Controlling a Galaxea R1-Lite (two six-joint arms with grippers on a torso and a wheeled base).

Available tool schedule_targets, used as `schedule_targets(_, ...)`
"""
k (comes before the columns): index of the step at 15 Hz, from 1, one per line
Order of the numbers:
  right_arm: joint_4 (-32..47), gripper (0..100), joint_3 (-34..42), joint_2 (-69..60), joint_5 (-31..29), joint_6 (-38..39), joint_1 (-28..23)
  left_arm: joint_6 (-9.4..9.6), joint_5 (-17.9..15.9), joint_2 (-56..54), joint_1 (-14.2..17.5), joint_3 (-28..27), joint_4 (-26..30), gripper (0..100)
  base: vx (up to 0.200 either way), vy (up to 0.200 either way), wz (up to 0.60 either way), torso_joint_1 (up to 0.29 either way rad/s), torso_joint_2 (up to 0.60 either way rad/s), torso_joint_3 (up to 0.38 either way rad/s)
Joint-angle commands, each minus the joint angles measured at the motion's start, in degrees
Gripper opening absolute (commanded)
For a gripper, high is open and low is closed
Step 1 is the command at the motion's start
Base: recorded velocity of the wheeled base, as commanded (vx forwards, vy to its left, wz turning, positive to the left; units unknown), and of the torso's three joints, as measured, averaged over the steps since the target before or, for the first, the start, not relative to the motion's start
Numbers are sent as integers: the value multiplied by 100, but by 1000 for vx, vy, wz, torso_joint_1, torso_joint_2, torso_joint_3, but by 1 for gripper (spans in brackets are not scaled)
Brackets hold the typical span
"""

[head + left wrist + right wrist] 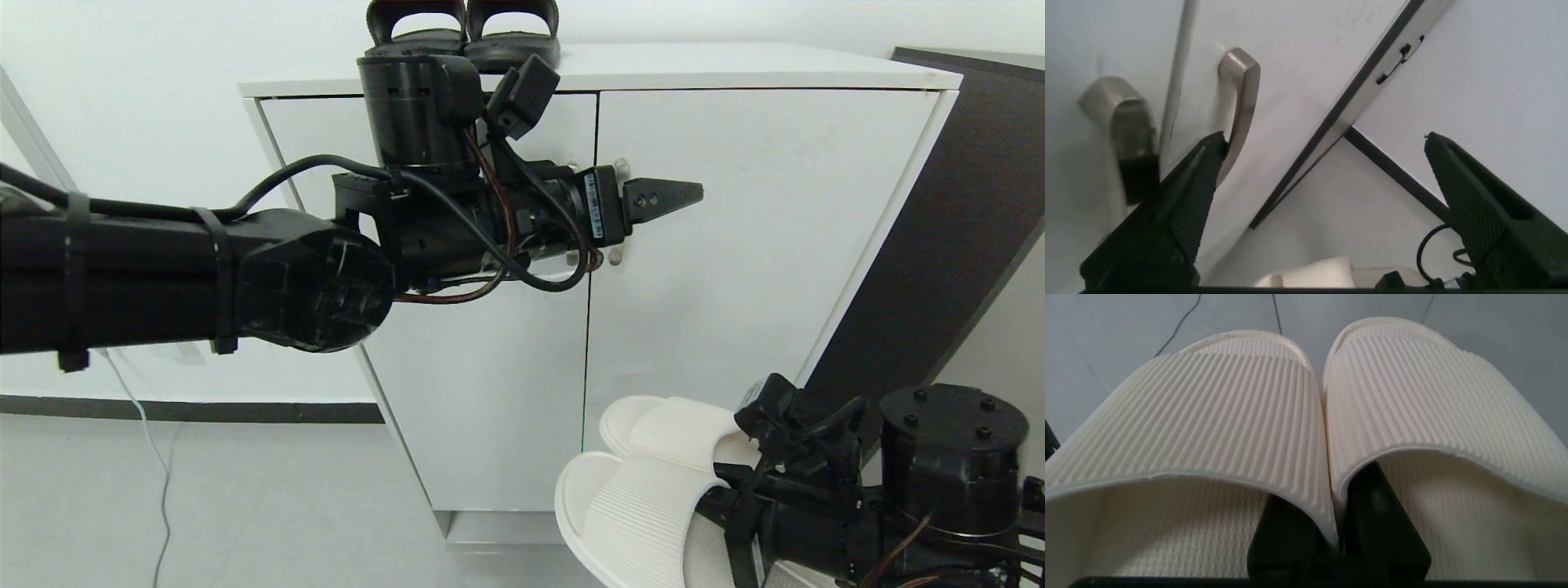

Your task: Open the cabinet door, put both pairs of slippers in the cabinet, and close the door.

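Nothing is stowed yet: the cabinet is shut, the left gripper has its fingers spread open by the handle, the right gripper clamps the white slippers at 5 o'clock, and the black slippers sit on top at 12 o'clock.

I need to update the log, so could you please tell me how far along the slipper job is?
Done: the right gripper holds the white slippers. In hand: the open left gripper is at the door handle, both cabinet doors shut. Left: open the door, stow the white pair and the black slippers on top, then close.
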Motion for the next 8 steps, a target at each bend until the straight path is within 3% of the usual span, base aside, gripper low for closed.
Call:
schedule_targets(1, -3, 0, 9, 5, 4, -6, 1, -6, 10, 134, 2, -57, -7, 100, 0, 0, 0, 0, 0, 0)
schedule_targets(2, -3, 0, 0, 5, 4, -6, 1, -6, 10, 134, 2, -57, 2, 100, 0, 0, 0, 0, 0, 0)
schedule_targets(3, -3, 0, 9, 5, 4, -6, 1, -6, 19, 125, 2, -39, 2, 0, 0, 0, 0, 0, 0, 0)
schedule_targets(8, 6, 0, 27, 5, 22, 3, 1, -6, 89, -200, -7, 339, -16, 0, 0, 0, 0, 0, 0, 0)
